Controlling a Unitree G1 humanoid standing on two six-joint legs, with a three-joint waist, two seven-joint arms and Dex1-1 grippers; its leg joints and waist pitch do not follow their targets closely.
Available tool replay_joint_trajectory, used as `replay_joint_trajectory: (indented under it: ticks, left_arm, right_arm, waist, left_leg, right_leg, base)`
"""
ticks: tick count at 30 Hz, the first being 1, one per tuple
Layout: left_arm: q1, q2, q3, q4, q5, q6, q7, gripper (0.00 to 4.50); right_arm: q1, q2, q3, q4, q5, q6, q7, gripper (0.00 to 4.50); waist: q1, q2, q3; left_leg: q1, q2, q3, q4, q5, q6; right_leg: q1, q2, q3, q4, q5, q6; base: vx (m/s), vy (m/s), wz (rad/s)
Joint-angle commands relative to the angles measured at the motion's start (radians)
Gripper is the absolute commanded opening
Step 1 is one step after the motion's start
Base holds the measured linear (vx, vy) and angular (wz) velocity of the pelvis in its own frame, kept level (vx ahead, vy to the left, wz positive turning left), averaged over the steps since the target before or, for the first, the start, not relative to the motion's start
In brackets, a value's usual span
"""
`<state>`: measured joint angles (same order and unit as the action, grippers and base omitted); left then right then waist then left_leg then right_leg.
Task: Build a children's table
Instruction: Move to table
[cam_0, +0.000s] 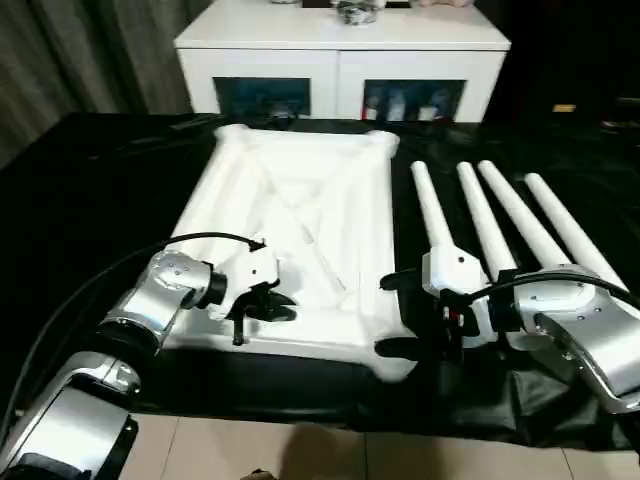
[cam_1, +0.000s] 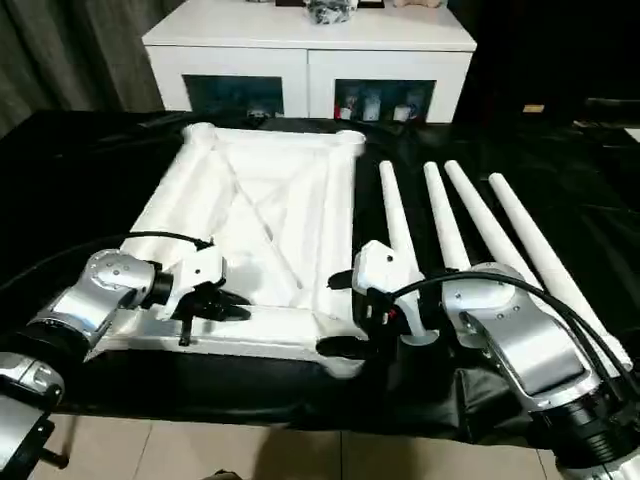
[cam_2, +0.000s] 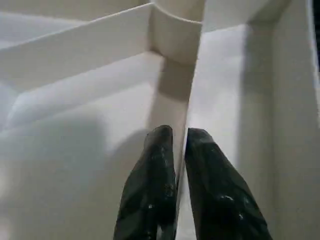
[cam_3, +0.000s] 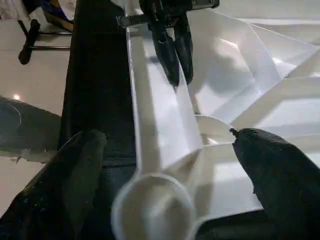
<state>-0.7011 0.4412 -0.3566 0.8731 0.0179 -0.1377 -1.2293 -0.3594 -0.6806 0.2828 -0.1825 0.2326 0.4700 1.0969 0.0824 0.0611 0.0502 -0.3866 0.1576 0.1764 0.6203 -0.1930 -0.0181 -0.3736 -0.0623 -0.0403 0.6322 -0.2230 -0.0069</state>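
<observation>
Looking at your left hand (cam_2: 176, 165), it's pinched on what looks like a tabletop (cam_0: 300, 200) rib; right hand (cam_0: 395, 315) gapes around the near corner socket (cam_3: 152, 200), nearer the legs (cam_0: 500, 225) running lengthwise away from you on the worktop (cam_0: 100, 170).

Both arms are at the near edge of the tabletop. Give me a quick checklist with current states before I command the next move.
1. Tabletop lying underside up on the black table: ok.
2. Left gripper closed on a thin rib of the tabletop: ok.
3. Right gripper open, its fingers either side of the near corner socket: ok.
4. Right fingers touching the socket: not ok, apart from it.
5. Four legs lying side by side right of the tabletop: ok.
6. Any leg fitted in a socket: not ok.
</observation>
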Motion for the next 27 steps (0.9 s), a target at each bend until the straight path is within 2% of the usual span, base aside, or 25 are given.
replay_joint_trajectory:
  ticks: [1, 2, 3, 4, 11, 16, 17, 22, 27]
  left_arm:
    - [-0.008, 0.02, 0.014, 0.015, 0.023, 0.007, 0.036, 0.15]
    - [-0.006, 0.02, 0.022, 0.017, 0.021, 0.004, 0.05, 0.08]
    - [-0.006, 0.019, 0.027, 0.022, 0.021, 0.0, 0.057, 0.03]
    - [-0.005, 0.018, 0.038, 0.028, 0.019, -0.004, 0.077, 0.03]
    - [-0.004, 0.031, 0.059, 0.059, 0.066, -0.065, 0.235, 0.03]
    - [-0.019, 0.041, 0.044, 0.084, 0.104, -0.091, 0.296, 0.03]
    - [-0.026, 0.045, 0.04, 0.097, 0.12, -0.102, 0.315, 0.03]
    - [-0.052, 0.057, 0.044, 0.132, 0.157, -0.087, 0.399, 0.03]
    - [-0.064, 0.056, 0.048, 0.148, 0.172, -0.073, 0.447, 0.03]
  right_arm:
    - [-0.026, 0.003, 0.004, 0.0, -0.005, -0.001, -0.003, 4.5]
    - [-0.026, 0.006, 0.003, 0.0, -0.006, -0.001, -0.008, 4.5]
    - [-0.026, 0.008, 0.003, -0.001, -0.007, -0.001, -0.01, 4.5]
    - [-0.027, 0.012, 0.0, 0.0, -0.009, -0.004, -0.014, 4.5]
    - [-0.04, 0.037, -0.016, 0.032, -0.04, -0.027, -0.075, 4.5]
    - [-0.05, 0.058, -0.019, 0.061, -0.067, -0.029, -0.125, 4.5]
    - [-0.051, 0.06, -0.018, 0.066, -0.075, -0.029, -0.135, 4.5]
    - [-0.069, 0.077, -0.028, 0.105, -0.102, -0.009, -0.201, 4.5]
    - [-0.083, 0.091, -0.034, 0.128, -0.126, 0.002, -0.249, 4.5]
  waist:
    - [0.002, -0.006, -0.064]
    - [0.001, -0.006, -0.064]
    - [0.002, 0.001, -0.065]
    - [-0.001, -0.005, -0.065]
    - [-0.019, -0.006, -0.064]
    - [-0.018, -0.004, -0.064]
    - [-0.018, 0.0, -0.064]
    - [-0.022, -0.002, -0.061]
    - [-0.025, -0.004, -0.061]
  left_leg:
    - [0.024, 0.083, -0.037, -0.086, -0.211, 0.015]
    - [0.025, 0.082, -0.036, -0.086, -0.212, 0.015]
    - [0.025, 0.082, -0.036, -0.085, -0.212, 0.012]
    - [0.024, 0.082, -0.036, -0.084, -0.206, 0.013]
    - [0.023, 0.079, -0.036, -0.084, -0.207, 0.013]
    - [0.026, 0.079, -0.034, -0.084, -0.201, 0.01]
    - [0.026, 0.079, -0.034, -0.084, -0.201, 0.009]
    - [0.028, 0.077, -0.035, -0.088, -0.239, -0.012]
    - [0.027, 0.077, -0.035, -0.088, -0.233, -0.013]
  right_leg:
    - [0.036, -0.102, 0.048, -0.068, -0.03, -0.275]
    - [0.035, -0.103, 0.049, -0.068, -0.032, -0.275]
    - [0.035, -0.104, 0.049, -0.068, -0.031, -0.277]
    - [0.036, -0.101, 0.049, -0.068, -0.022, -0.279]
    - [0.036, -0.098, 0.047, -0.069, -0.03, -0.278]
    - [0.033, -0.096, 0.049, -0.07, -0.014, -0.277]
    - [0.033, -0.096, 0.049, -0.068, -0.012, -0.277]
    - [0.032, -0.096, 0.05, -0.073, -0.061, -0.27]
    - [0.032, -0.096, 0.051, -0.074, -0.067, -0.264]
  base:
    - [0.0, 0.0, 0.0]
    - [0.0, 0.0, 0.0]
    - [0.0, 0.0, 0.0]
    - [0.0, 0.0, 0.0]
    - [0.0, 0.0, 0.0]
    - [0.0, 0.0, 0.0]
    - [0.0, 0.0, 0.0]
    - [0.0, 0.0, 0.0]
    - [0.0, 0.0, 0.0]
